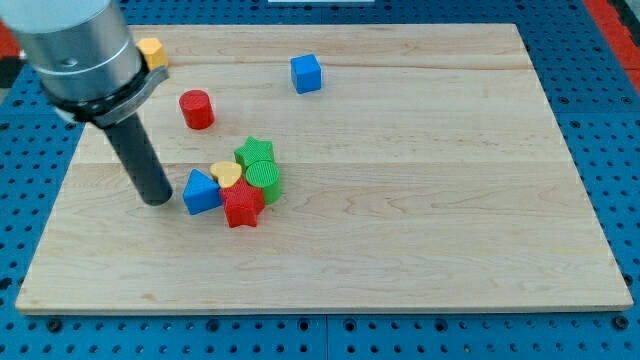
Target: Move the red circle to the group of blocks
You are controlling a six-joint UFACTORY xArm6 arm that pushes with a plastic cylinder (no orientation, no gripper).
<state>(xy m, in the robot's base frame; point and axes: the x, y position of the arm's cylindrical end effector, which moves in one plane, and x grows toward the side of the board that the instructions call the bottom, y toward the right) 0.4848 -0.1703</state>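
The red circle (197, 109) stands alone on the board at the view's upper left. Below and to its right is a tight group: a blue triangle (201, 192), a yellow heart (227, 174), a green star (256, 153), a green circle (264, 179) and a red star (243, 205). My tip (157, 198) rests on the board just left of the blue triangle, a small gap apart, and below and left of the red circle.
A blue cube (307, 73) sits alone near the view's top centre. A yellow block (151, 52) lies at the top left, partly hidden behind the arm's grey housing (80, 50). The wooden board (420, 200) lies on a blue perforated table.
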